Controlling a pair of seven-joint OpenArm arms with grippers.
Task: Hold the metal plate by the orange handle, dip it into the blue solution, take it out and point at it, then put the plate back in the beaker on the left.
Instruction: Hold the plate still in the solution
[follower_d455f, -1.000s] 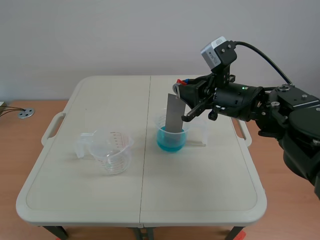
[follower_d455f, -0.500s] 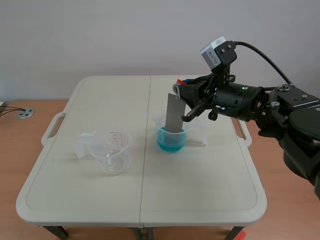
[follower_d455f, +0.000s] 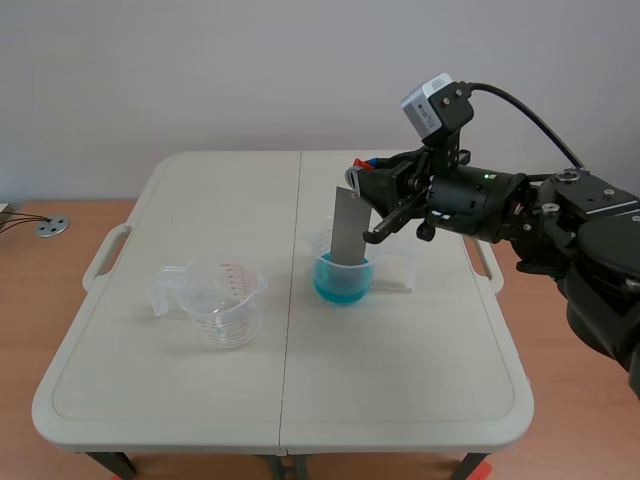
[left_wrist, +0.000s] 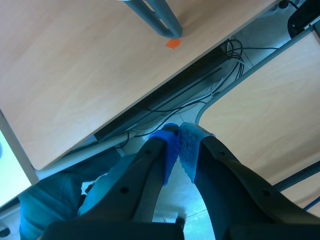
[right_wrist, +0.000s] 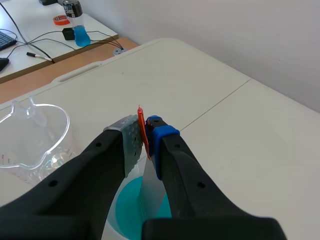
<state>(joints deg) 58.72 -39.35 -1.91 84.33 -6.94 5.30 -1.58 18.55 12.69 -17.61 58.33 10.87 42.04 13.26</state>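
- Stays put since a second ago, right pincer (right_wrist: 145, 136) clamped on orange handle (right_wrist: 141, 125).
- Keeps plate (follower_d455f: 349, 228) upright, lower end dipped in blue solution (follower_d455f: 340, 286).
- Holds left pincer (left_wrist: 179, 150) together on nothing.

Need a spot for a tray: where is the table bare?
Bare: the table's near strip, in front of the empty measuring beaker and the blue-solution beaker, and its far left corner. Crowded: above the blue one, where the right pincer holds the metal plate.

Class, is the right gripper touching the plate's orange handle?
Touching. The right wrist view shows the right gripper clamped on the orange handle, no gap.
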